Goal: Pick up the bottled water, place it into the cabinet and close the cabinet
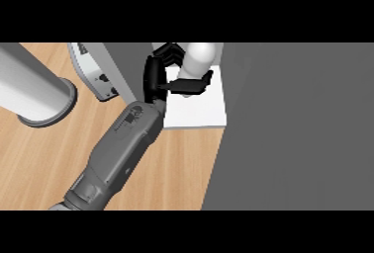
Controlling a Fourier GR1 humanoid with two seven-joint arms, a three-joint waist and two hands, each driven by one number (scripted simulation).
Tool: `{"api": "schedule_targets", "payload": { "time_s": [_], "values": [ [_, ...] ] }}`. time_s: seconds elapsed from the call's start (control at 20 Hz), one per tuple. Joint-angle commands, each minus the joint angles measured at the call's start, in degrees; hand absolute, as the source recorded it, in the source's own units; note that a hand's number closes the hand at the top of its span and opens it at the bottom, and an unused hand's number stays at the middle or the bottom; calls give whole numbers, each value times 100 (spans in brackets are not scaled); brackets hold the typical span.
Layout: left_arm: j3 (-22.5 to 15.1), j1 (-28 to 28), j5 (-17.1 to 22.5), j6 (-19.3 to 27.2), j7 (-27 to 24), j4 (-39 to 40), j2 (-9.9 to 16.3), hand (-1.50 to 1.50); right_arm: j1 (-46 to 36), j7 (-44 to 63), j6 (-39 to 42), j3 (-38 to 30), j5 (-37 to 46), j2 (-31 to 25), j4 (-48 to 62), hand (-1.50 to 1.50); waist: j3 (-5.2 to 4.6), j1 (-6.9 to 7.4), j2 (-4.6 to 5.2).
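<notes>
Bottled water (199, 57) is held tilted above the white cabinet shelf (197, 116), a pale rounded bottle near the top of what we can see, and our hand (164, 74) is wrapped round it. We see the black fingers (169, 51) curling over its left side and the thumb (191, 85) crossing its front lower down, so the bottle is clasped between them, its base hidden behind the thumb. Our grey forearm (120, 153) runs up from the lower left edge to that hand; we cannot tell from this view which arm it is, and only one hand shows. Left of the hand, the cabinet door (95, 71) hangs open, angled out over the wooden counter (175, 168). A large grey cylinder (29, 89) stands on the counter at far left. A broad dark grey cabinet panel (292, 128) fills the right side.
</notes>
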Motion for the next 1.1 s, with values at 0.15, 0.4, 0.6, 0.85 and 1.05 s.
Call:
{"api": "schedule_targets", "payload": {
  "time_s": [0.15,0.4,0.6,0.85,1.05],
  "values": [
    [297,-859,118,135,-324,1472,-2,150,418,94,58,381,273,-266,-803,-150,-1,-127,15],
    [168,-1031,-314,439,-395,2161,27,150,287,152,-39,311,290,-231,-860,-150,-4,-96,15],
    [433,-1048,-180,358,-689,2684,127,150,459,-167,-2,322,173,-276,-628,-150,-1,-117,36],
    [542,-1365,-168,565,-924,3184,-1,150,288,-98,49,207,72,-262,-543,-150,-3,-158,63],
    [654,-1129,-183,655,-1315,3397,-1,150,481,-20,26,212,143,-467,-810,-150,-6,-179,58]
  ]
}}
